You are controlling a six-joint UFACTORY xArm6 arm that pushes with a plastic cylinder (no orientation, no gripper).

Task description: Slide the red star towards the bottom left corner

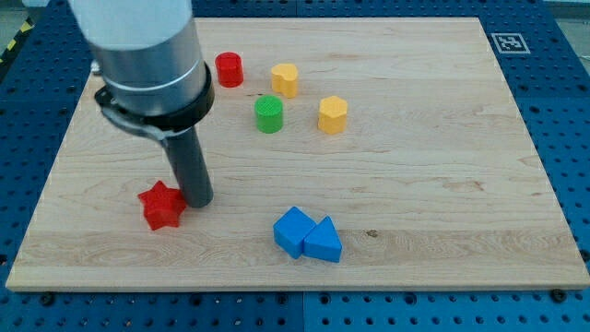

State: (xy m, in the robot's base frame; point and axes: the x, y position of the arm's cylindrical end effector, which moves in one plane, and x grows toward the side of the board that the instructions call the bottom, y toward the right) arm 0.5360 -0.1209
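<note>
Toward the view's lower left, the red star (161,205) lies flat on the board, a chunky matte plastic piece with blunt points. My tip (197,202) stands just to its right, touching or all but touching its right side; I cannot tell which. I carry no jaws or fingers, only this smooth dark rod hanging from a wide grey cylinder, so nothing is gripped.

Near the bottom middle, a blue cube (292,231) and a blue triangular block (323,242) sit pressed against each other. Up near the top stand a red cylinder (229,69), a green cylinder (269,113), and two yellow blocks, a heart just right of the red cylinder and a hexagon (333,114) to the right of the green one.

The board (442,166) is pale wood with fine straight grain, resting on a blue perforated table (567,111). A black-and-white square marker (507,41) sits at the board's top right corner.

Bare wood runs from the star to the left edge and bottom left corner.
</note>
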